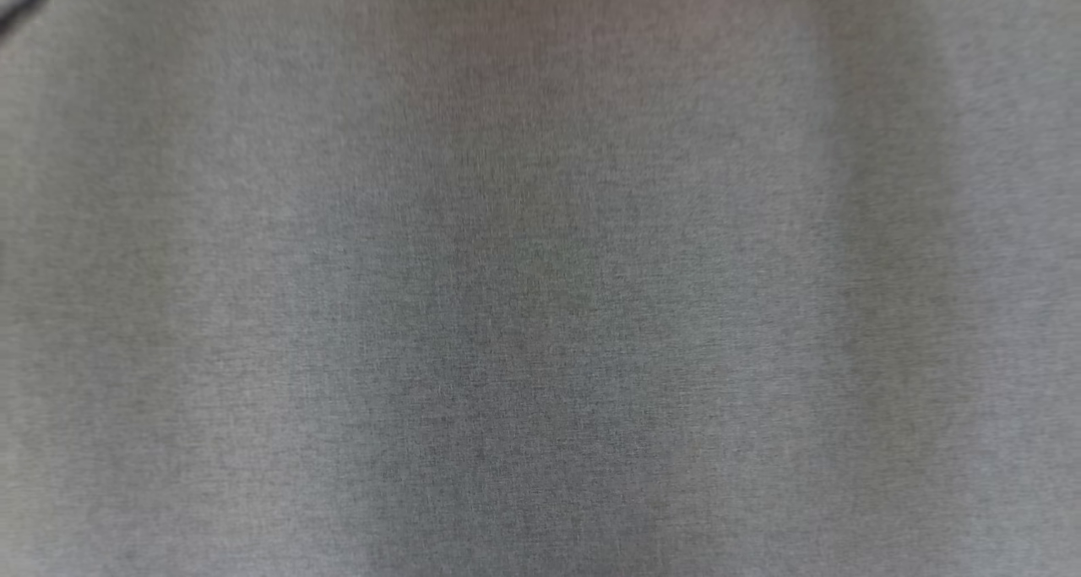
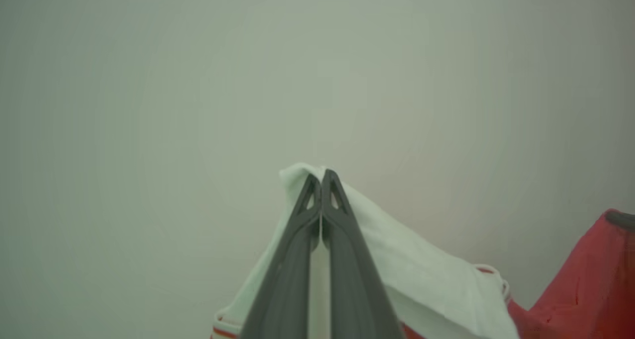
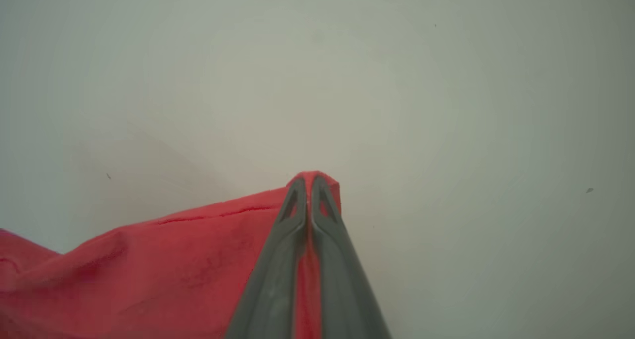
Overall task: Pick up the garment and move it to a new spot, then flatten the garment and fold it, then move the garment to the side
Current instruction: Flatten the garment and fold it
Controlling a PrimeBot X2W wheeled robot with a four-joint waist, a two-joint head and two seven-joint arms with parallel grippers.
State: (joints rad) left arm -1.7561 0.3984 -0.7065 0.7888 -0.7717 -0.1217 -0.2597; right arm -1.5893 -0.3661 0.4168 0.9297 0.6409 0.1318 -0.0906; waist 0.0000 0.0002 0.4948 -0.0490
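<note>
garment (image 3: 149, 269): red and white, held up over pale surface (image 3: 446, 105) | left pincer (image 2: 321, 180): clamped shut on white edge | right pincer (image 3: 308, 185): clamped shut on red edge | progress: pickup looks done; placing, flattening, folding, side move left
</note>
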